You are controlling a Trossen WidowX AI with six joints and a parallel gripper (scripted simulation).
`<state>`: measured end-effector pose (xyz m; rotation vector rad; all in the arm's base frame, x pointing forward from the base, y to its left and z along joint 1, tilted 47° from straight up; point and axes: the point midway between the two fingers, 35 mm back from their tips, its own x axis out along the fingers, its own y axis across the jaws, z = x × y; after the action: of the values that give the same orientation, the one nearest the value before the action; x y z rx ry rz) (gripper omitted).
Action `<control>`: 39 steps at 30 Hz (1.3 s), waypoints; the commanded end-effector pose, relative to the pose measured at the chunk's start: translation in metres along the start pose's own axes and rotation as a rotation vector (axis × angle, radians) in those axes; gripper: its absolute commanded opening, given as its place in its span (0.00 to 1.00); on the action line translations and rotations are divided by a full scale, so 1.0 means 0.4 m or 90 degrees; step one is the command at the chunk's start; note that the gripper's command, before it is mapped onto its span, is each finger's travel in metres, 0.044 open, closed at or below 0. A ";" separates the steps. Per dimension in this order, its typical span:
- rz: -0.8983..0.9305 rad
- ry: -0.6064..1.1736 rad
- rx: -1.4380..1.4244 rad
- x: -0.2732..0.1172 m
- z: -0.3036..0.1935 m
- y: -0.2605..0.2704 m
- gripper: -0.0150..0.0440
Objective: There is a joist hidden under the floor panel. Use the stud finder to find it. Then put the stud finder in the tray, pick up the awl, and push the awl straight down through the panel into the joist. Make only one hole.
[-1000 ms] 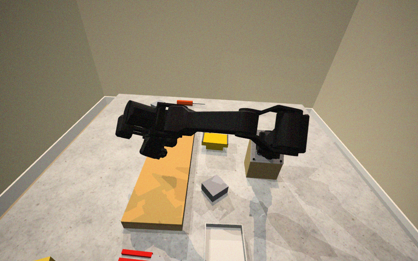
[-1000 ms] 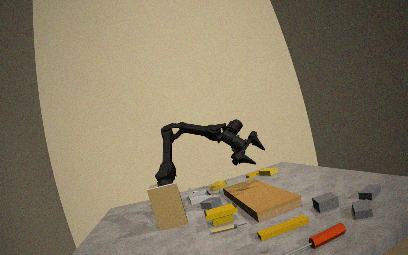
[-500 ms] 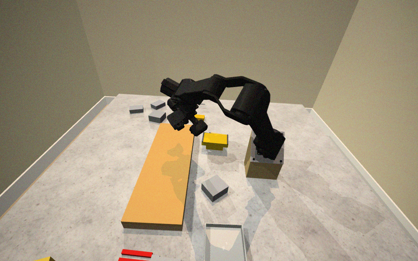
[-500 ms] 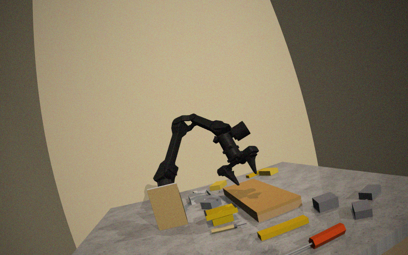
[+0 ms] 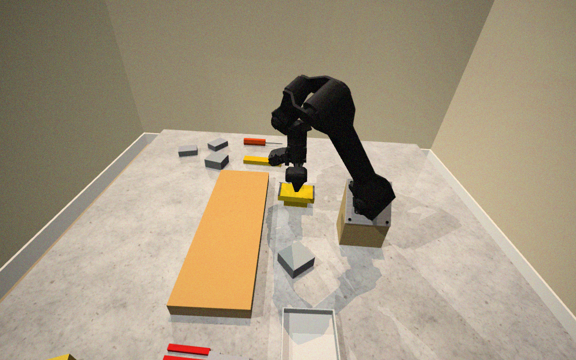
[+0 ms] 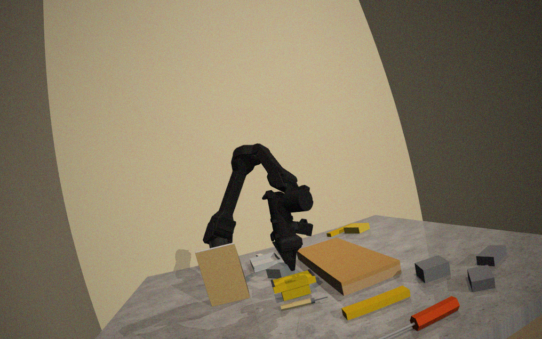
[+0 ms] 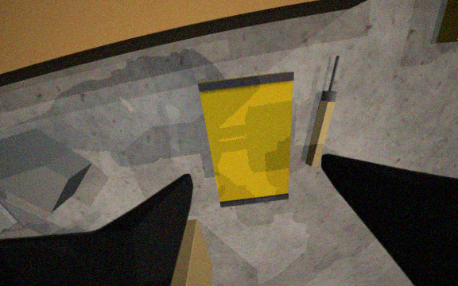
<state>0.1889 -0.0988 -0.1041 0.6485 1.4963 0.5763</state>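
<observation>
The yellow stud finder (image 5: 288, 193) (image 6: 298, 290) (image 7: 233, 159) stands on the table between the panel and the arm's base. My gripper (image 5: 297, 185) (image 6: 292, 266) (image 7: 256, 170) is open and empty, pointing down just above it; in the wrist view the stud finder shows between and beyond the fingertips. The awl (image 6: 296, 304) (image 7: 323, 127), with a tan handle and thin dark tip, lies beside the stud finder, near one fingertip in the wrist view; it is hidden in the top view. The orange floor panel (image 5: 225, 241) (image 6: 344, 261) (image 7: 74, 32) lies flat. The tray (image 5: 308, 308) is at the near edge.
A grey block (image 5: 294, 258) (image 7: 34, 179) lies between stud finder and tray. Beyond the panel are several grey blocks (image 5: 216, 161) (image 6: 433, 269), a yellow bar (image 5: 255, 160) (image 6: 376, 302) and a red screwdriver (image 5: 254, 141) (image 6: 435, 313). Red bars (image 5: 188, 349) lie near the tray.
</observation>
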 end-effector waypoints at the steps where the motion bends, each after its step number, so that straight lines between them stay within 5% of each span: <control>1: 0.013 0.000 0.019 0.005 -0.007 0.001 1.00; 39: 0.014 0.000 0.019 0.117 -0.005 -0.003 1.00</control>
<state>0.1889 -0.0730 -0.1337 0.6721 1.4970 0.5699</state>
